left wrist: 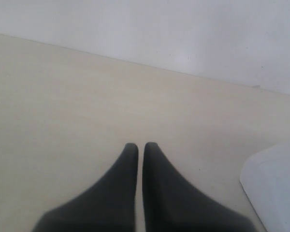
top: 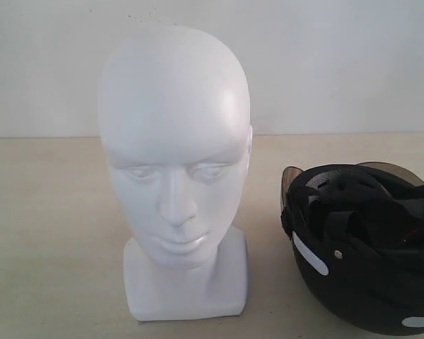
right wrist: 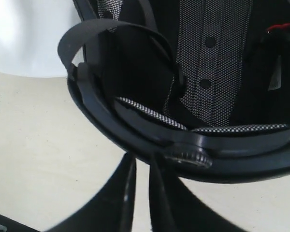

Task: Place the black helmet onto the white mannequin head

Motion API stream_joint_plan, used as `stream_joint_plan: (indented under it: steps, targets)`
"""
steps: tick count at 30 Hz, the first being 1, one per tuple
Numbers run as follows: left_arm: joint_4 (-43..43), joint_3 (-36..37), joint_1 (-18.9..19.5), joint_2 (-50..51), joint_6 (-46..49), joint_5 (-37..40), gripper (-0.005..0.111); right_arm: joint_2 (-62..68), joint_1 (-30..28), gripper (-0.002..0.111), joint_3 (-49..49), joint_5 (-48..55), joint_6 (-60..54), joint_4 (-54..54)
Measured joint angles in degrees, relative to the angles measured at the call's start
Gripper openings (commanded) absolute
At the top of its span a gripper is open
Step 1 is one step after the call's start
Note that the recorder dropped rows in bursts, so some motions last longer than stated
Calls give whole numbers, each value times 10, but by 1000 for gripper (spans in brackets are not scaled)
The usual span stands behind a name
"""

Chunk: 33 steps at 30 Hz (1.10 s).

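Note:
The white mannequin head (top: 175,162) stands upright on the table, left of centre, facing the camera. To its right the black helmet (top: 371,279) is tipped so its padded inside, its straps and the smoky visor (top: 291,185) show. In the right wrist view my right gripper (right wrist: 141,159) has its fingers drawn close together at the rim of the helmet (right wrist: 208,72), beside the adjuster dial (right wrist: 188,158). The fingertips show in front of the rim. My left gripper (left wrist: 140,145) is shut over bare table with nothing in it. A corner of the mannequin head's base (left wrist: 275,186) lies beside it.
A pale wooden table (top: 49,233) carries everything, and a plain white wall (top: 339,63) rises behind it. The helmet runs off the right edge of the exterior view. Neither arm shows in that view.

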Motion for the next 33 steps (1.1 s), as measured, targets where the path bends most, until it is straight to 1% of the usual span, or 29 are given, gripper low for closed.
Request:
stream_joint_plan:
  steps: [17,21,24,25,28,30,32,33]
  targets:
    - [0,0,0,0,0,0,4,39,1,10,30,-33,-22,25]
    - [0,0,0,0,0,0,4,39,1,10,30,-35,-1,-11]
    - [0,0,0,0,0,0,4,39,1,10,28,-43,77,-132]
    - [0,0,0,0,0,0,4,38,1,10,24,-44,88,-151]
    - [0,0,0,0,0,0,4,17,1,10,-13,-64,108,-195]
    - [0,0,0,0,0,0,4,15,-14,10,-45,-68,126,-230]
    - [0,0,0,0,0,0,4,15,-29,10,-64,-64,126,-217]
    - [0,0,0,0,0,0,4,14,-29,10,-67,-55,96,-159]
